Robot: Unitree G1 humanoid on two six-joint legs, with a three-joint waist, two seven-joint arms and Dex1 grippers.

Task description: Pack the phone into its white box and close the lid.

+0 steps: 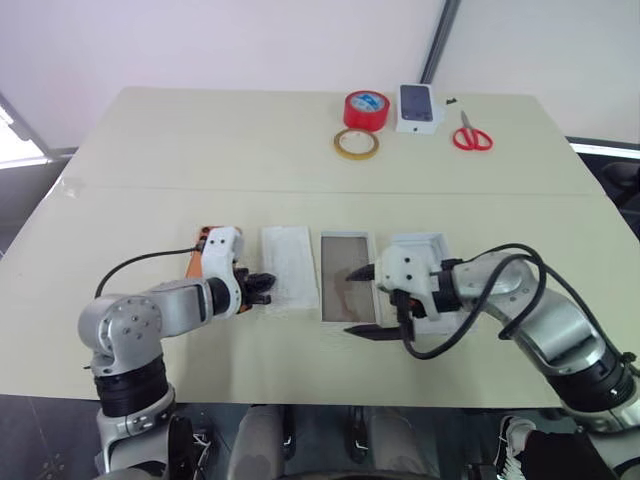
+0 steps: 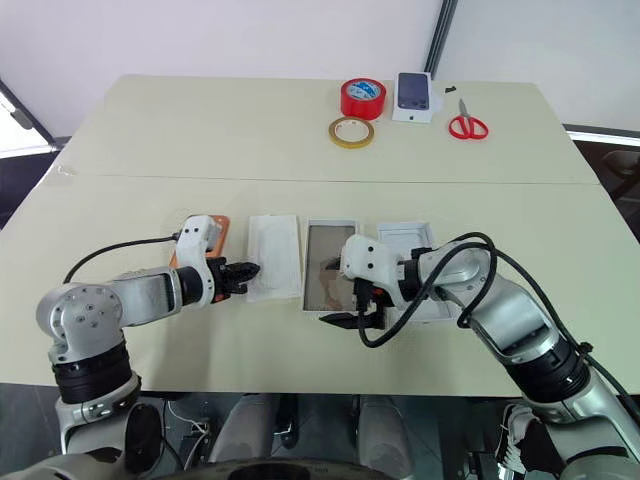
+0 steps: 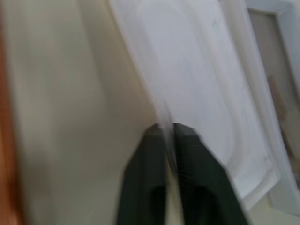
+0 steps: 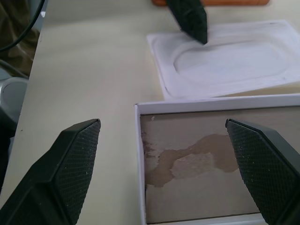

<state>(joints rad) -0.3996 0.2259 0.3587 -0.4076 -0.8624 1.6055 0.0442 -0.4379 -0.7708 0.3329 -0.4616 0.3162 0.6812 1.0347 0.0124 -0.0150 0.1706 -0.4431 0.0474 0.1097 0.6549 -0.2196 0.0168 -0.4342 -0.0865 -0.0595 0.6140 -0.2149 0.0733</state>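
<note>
The white box [image 1: 345, 268] lies open mid-table, showing a worn grey-brown floor [image 4: 201, 183]. My right gripper [image 1: 365, 302] hangs open over its near end, one finger on each side and nothing between them. Left of the box lies a flat white insert [image 1: 289, 262] with an oval recess. My left gripper [image 1: 262, 288] is shut on that insert's left edge, which runs in between the fingertips [image 3: 157, 133]. The orange phone [image 2: 219, 227] lies left of the insert, mostly hidden behind my left hand. The lid [image 1: 420, 243] sits right of the box, partly covered by my right hand.
At the far edge of the table are a red tape roll [image 1: 366, 108], a yellow tape ring [image 1: 356, 143], a small white box with a phone picture [image 1: 419, 107] and red scissors [image 1: 472, 136]. The table's front edge runs close below both hands.
</note>
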